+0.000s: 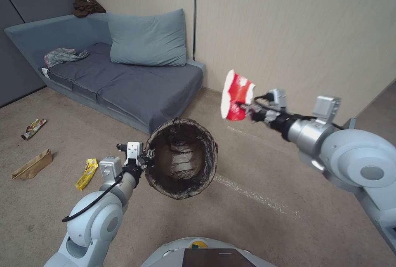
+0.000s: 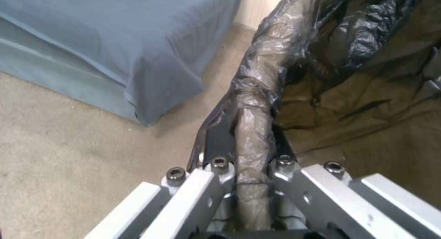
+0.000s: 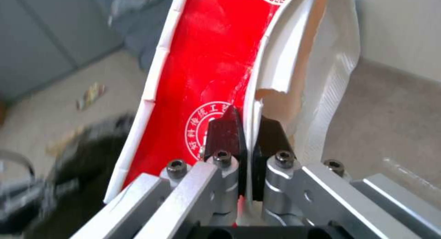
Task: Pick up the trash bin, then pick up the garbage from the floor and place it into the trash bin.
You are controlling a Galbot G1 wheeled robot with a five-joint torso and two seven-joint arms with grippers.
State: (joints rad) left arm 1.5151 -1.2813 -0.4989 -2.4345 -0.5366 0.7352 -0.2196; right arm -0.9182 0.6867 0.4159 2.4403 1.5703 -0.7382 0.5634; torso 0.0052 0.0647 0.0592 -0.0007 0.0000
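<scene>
The trash bin point(image 1: 181, 157), round with a dark brown-black liner, hangs tilted in the air with its mouth facing me. My left gripper point(image 1: 145, 156) is shut on its rim; in the left wrist view the liner-covered rim point(image 2: 253, 128) runs between the left gripper's point(image 2: 250, 142) fingers. To the right and a little higher, my right gripper point(image 1: 247, 108) is shut on a red-and-white wrapper point(image 1: 235, 95), a piece of garbage held apart from the bin's mouth. In the right wrist view the wrapper point(image 3: 206, 66) stands up between the dark fingertips point(image 3: 225, 128), with the bin's dark mouth point(image 3: 87, 153) blurred beyond.
On the carpet at the left lie a yellow wrapper point(image 1: 86, 173), a tan paper bag point(image 1: 32, 164) and a red-and-yellow wrapper point(image 1: 33, 128). A blue-grey sofa point(image 1: 123, 77) with a cushion point(image 1: 148, 39) stands behind the bin against the wall. A clear plastic bag point(image 1: 62, 55) lies on it.
</scene>
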